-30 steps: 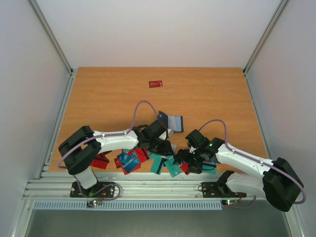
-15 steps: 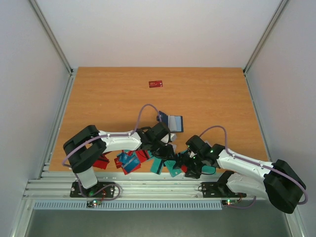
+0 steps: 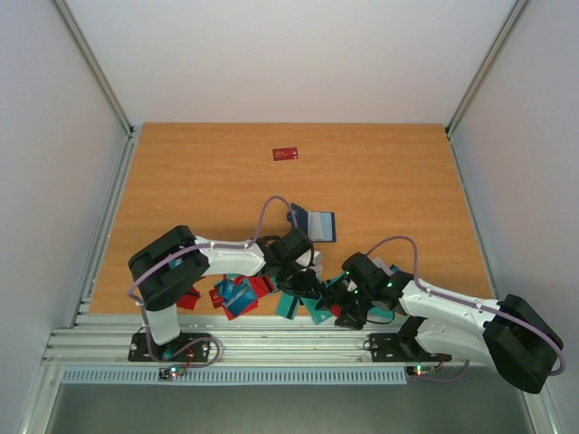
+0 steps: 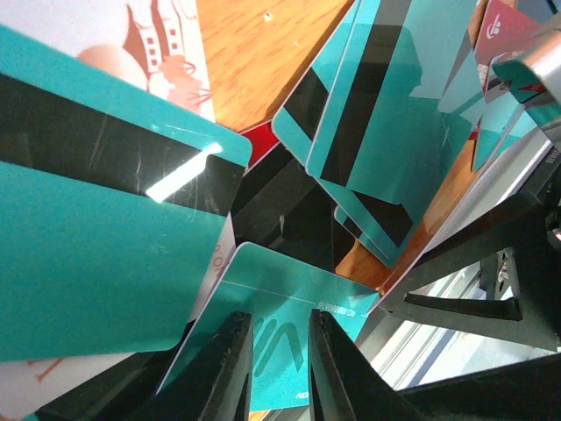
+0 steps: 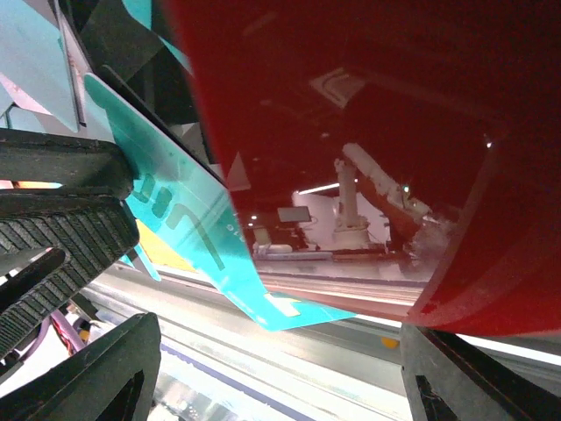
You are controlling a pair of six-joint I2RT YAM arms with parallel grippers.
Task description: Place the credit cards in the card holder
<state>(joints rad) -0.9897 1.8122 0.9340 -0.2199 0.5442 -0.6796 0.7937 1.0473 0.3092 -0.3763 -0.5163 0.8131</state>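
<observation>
Several teal, red and blue credit cards (image 3: 240,291) lie in a pile at the table's near edge. The open navy card holder (image 3: 317,224) lies just behind the pile. My left gripper (image 3: 306,282) is low over the pile. In the left wrist view its fingers (image 4: 230,368) stand a narrow gap apart on the face of a teal card (image 4: 289,324). My right gripper (image 3: 336,303) is open beside it. In the right wrist view that teal card's (image 5: 175,210) corner sticks out between the wide-apart right fingers (image 5: 88,368). A red card (image 5: 351,132) fills the view close above.
A lone red card (image 3: 285,154) lies far back on the wooden table (image 3: 181,181). The metal rails (image 3: 271,344) run along the near edge just below both grippers. White walls enclose the sides.
My left gripper has moved a little nearer, onto the teal cards. My right arm has drawn toward the near edge, its gripper closing in on the left one.
</observation>
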